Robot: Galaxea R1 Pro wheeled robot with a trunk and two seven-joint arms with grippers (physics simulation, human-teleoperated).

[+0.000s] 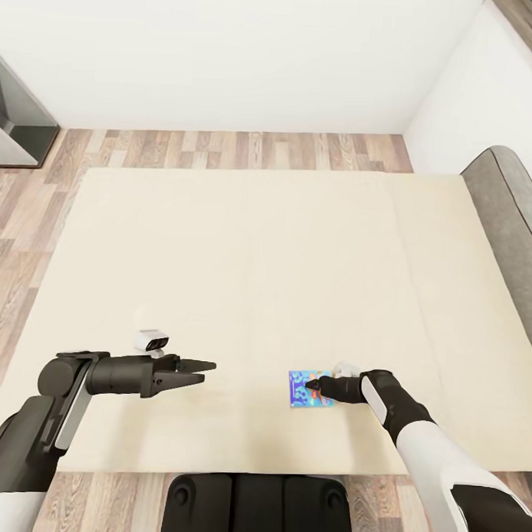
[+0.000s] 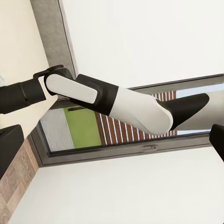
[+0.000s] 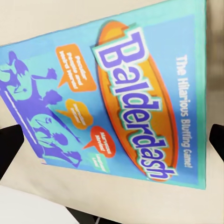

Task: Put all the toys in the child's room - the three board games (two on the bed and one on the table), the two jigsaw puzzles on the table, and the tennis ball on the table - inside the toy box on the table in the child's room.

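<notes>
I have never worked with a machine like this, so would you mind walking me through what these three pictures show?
This is a simulated two-armed robot. The head view looks down from its head over a cream bed. Its left claw hovers above the bed, wide open and holding nothing. Its right claw is low over a blue board game lying flat on the bed; whether it grips the box yet I cannot tell. The other two pictures come from cameras near each claw. The right one shows the game's cover, titled Balderdash, between the dark fingertips. The left one looks sideways at the robot's white right arm.
</notes>
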